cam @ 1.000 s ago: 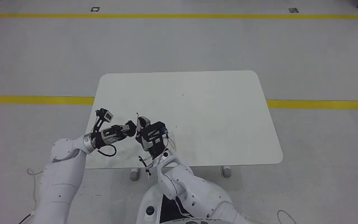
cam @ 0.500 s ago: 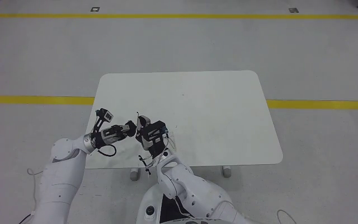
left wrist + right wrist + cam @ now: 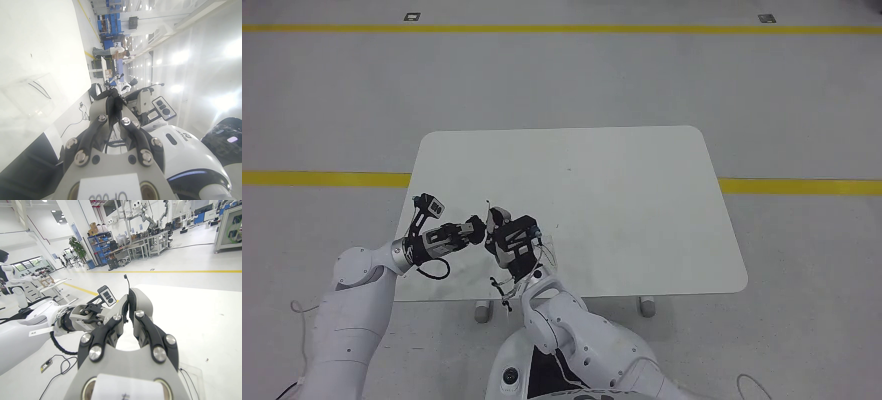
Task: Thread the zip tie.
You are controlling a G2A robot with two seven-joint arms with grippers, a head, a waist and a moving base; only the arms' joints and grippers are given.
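One camera looks down from high above the counter, taking in both arms. Two more ride the wrists, each close behind its own fingers. One faces past the left end effector toward the right arm, the other past the right end effector into the room. All three share the counter.

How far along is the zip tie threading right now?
Done: the zip tie is picked up and clamped in the right gripper. In hand: the left gripper is shut on what looks like its tail. Left: the head stands free, with nothing threaded through yet.
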